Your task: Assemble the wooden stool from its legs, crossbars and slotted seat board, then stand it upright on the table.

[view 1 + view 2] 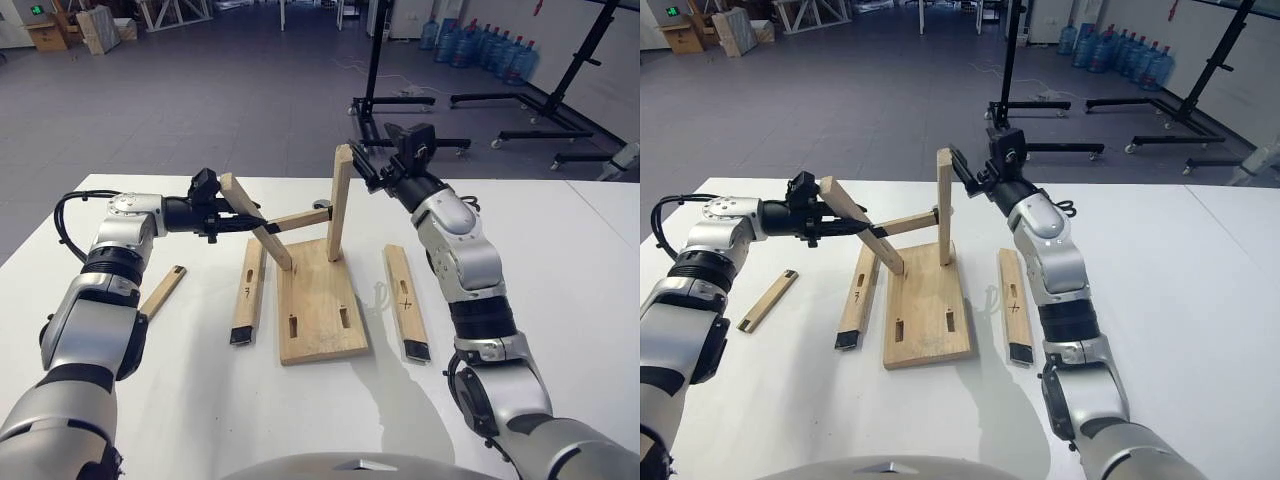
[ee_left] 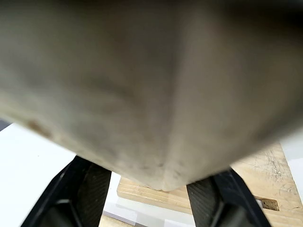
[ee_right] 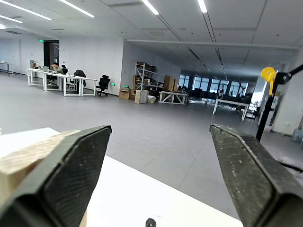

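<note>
Early on: one pale wooden leg (image 1: pixel 340 200) stands in the slotted wooden seat board (image 1: pixel 320 325) mid-frame, right gripper (image 1: pixel 360 160) spread-jawed beside it, left gripper (image 1: pixel 235 213) clamping a tilted second leg (image 1: pixel 278 250); two spare legs (image 1: pixel 248 290) lie unused.

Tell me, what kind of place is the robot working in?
Probably a big open office or lab hall: long desks with chairs far across a wide grey floor, blue water jugs by the wall, and black wheeled stands.

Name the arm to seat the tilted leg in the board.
Left: the left gripper clamps the tilted leg over the seat board; the right gripper, jaws open, is beside the upright leg.
</note>
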`<state>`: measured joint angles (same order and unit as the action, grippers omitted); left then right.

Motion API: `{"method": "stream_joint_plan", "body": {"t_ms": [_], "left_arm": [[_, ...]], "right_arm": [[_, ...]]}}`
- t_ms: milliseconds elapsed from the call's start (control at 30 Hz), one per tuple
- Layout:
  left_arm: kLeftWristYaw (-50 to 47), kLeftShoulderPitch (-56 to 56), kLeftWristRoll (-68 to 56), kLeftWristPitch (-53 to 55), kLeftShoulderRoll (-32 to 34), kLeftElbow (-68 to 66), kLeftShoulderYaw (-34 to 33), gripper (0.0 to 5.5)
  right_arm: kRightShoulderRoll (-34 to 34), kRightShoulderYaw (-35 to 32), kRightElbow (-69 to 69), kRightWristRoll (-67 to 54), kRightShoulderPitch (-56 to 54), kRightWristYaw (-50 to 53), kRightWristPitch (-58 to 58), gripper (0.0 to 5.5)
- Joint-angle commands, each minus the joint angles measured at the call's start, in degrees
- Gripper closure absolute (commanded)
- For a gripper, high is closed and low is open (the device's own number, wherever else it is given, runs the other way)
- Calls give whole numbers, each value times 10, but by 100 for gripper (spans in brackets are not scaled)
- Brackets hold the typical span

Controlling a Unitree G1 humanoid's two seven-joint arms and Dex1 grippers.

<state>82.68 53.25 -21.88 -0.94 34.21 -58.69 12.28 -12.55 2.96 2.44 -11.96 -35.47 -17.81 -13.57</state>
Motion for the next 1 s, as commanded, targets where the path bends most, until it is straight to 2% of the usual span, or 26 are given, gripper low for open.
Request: {"method": "stream_joint_plan", "body": {"t_ms": [33, 233, 467, 500, 733, 900, 1000], "left_arm": [[-14, -35, 111, -15, -56, 6, 69, 342], [-25, -21, 101, -16, -61, 9, 54, 342], [-36, -15, 86, 14, -82, 69, 21, 342], [-48, -14, 88, 19, -81, 71, 16, 304], [-115, -20, 119, 37, -49, 113, -25, 220], [-127, -105, 94, 101, 13, 269, -76, 220], [-168, -210, 59, 176, 52, 435, -134, 220]], "right_arm": [[26, 136, -1, 35, 33, -78, -36, 163], [-17, 110, 16, 63, 72, -76, -22, 163], [-91, -17, 45, 42, 95, -46, 18, 163], [-90, -31, 40, 35, 96, -39, 23, 163], [-103, -114, -17, -5, 143, -25, 24, 163], [-111, -133, -28, -3, 155, -19, 18, 163], [-112, -143, -39, -6, 165, -13, 11, 163]]}}
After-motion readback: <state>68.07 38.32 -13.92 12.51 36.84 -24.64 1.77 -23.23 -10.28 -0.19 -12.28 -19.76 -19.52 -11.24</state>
